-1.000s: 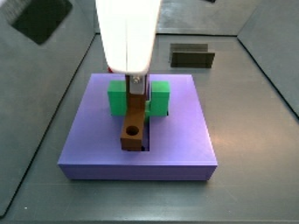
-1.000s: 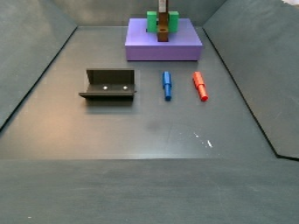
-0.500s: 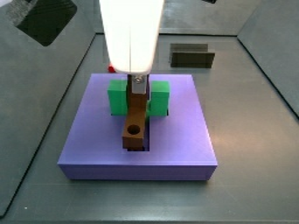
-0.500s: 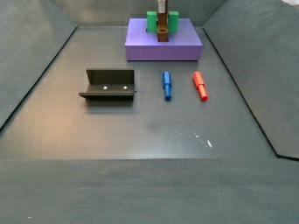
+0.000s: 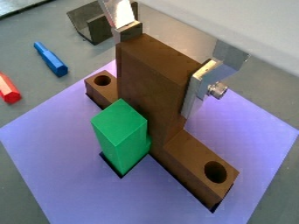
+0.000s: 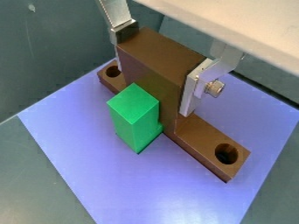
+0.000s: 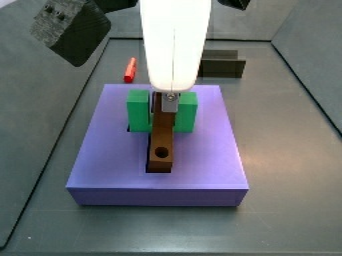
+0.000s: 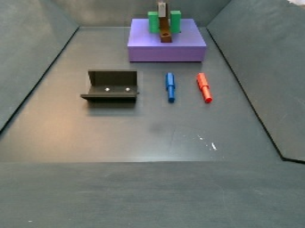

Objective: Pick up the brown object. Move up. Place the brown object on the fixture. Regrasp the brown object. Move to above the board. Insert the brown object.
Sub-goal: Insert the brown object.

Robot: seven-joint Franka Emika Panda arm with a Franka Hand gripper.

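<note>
Above the board [image 7: 201, 165], the gripper [image 6: 162, 61] pinches the brown object [image 6: 163, 74] upright, beside the green block [image 6: 133, 112].

Brown object [image 6: 176, 96] tan-brown; board [image 7: 207, 170] lavender; green block [image 6: 136, 116]; silver gripper [image 6: 163, 61] at brown object.

Gripper [image 6: 160, 59] pointing straight down, fingers [image 6: 201, 86] clamped shut.

Even, soft overhead light, shadows faint. Gripper [image 7: 166, 100] above the board [image 7: 201, 170]: its white body [image 7: 175, 40] blown out to near-pure glare in a side view. Small glints on the table [image 8: 205, 140]. Wrist views sharp close in, background soft, slight edge distortion
</note>
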